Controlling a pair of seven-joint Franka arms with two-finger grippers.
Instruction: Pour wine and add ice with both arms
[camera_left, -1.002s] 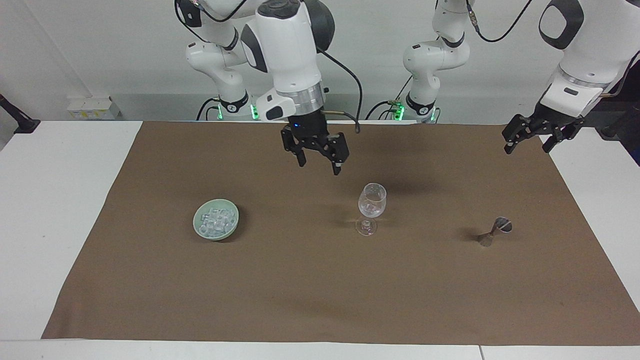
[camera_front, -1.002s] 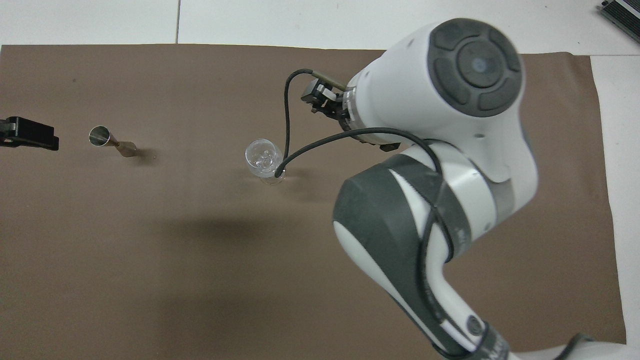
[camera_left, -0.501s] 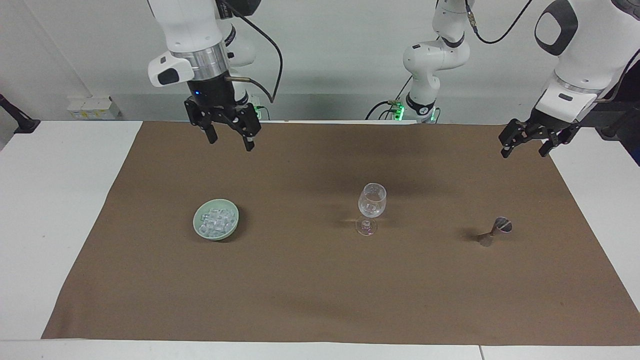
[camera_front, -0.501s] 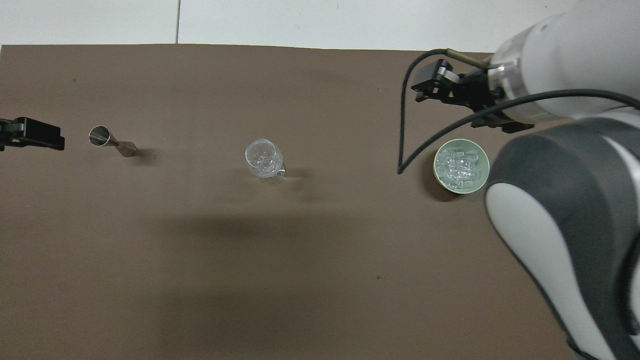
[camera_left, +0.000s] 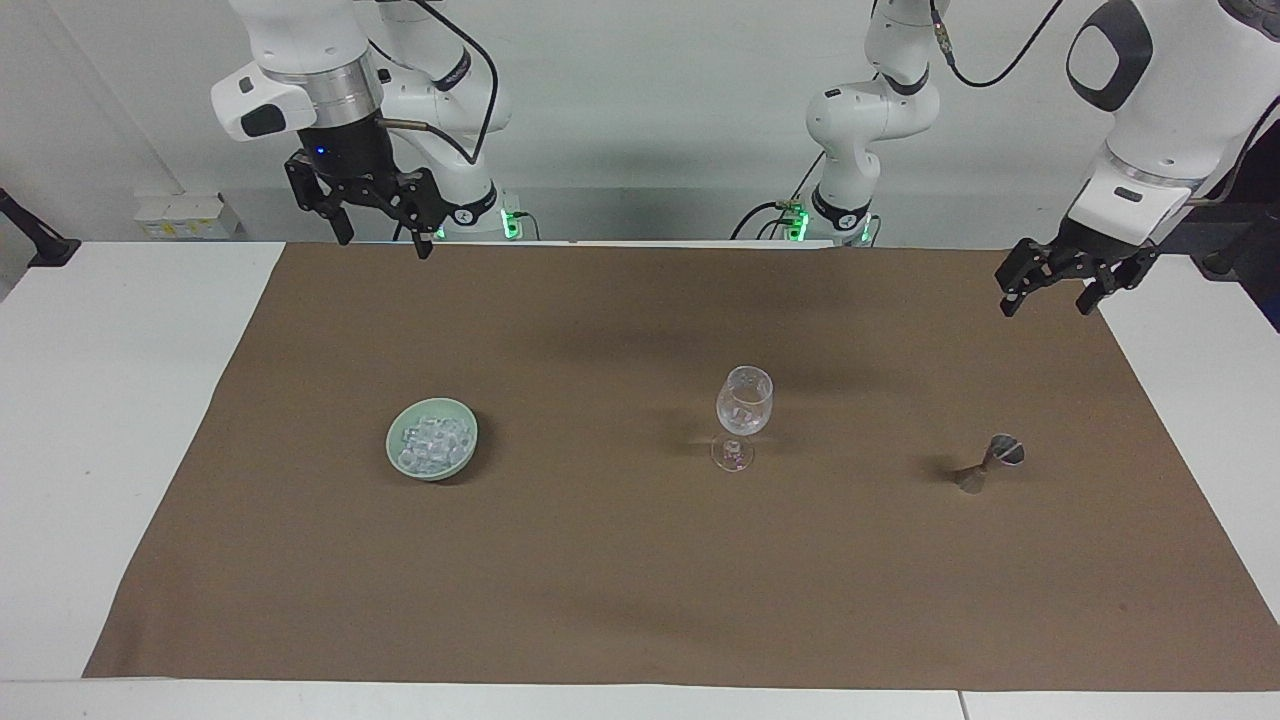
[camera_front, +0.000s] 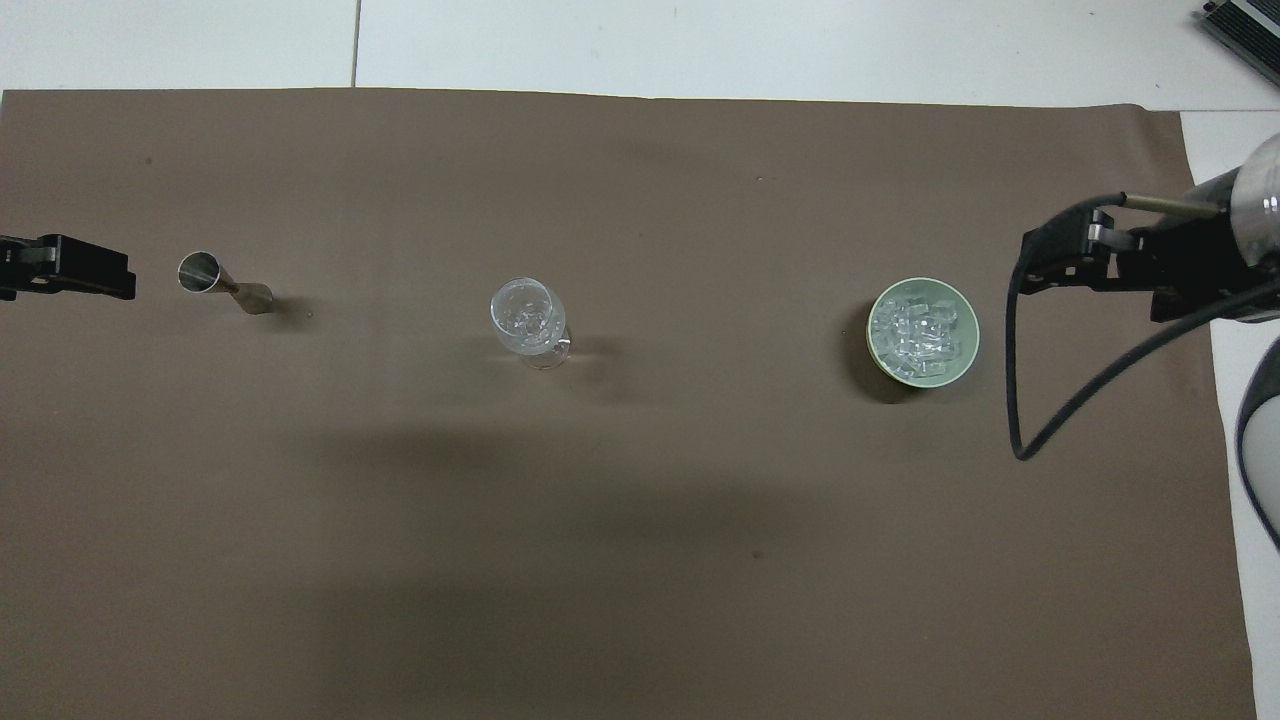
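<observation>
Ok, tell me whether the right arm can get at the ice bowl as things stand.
Probably yes: the right end effector hangs open and empty, up over the mat's edge, and nothing stands between it and the bowl of ice.

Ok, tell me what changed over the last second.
The right gripper, open and empty, swung away from above the wine glass, past the bowl of ice, up toward the right arm's end of the table. The left gripper shifted only slightly, open, near the jigger. Glass, bowl and jigger stayed put.
</observation>
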